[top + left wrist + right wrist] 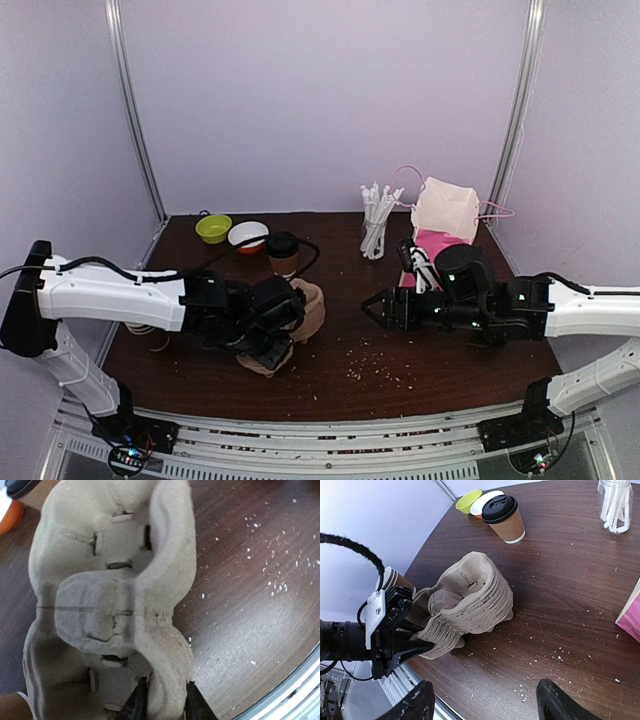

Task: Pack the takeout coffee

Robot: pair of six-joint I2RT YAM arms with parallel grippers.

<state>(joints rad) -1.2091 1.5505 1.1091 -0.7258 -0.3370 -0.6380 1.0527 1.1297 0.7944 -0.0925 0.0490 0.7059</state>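
Observation:
The takeout coffee [284, 252], a brown paper cup with a black lid, stands upright at the back of the table, also in the right wrist view [505, 519]. My left gripper [165, 706] is shut on the rim of a stack of beige pulp cup carriers [115, 595], which rests tilted on the table [290, 320]. The right wrist view shows that stack [470, 600] with the left fingers [402, 647] clamped on its near end. My right gripper [375, 305] hovers open to the right of the stack, nothing between its fingers [415, 707].
A green bowl [213, 228] and a white bowl [248, 236] sit at the back left. A jar of white stirrers [375, 225] and a white paper bag [445, 210] stand at the back right. Lidless brown cups [395, 580] stand by the left arm. Crumbs dot the tabletop.

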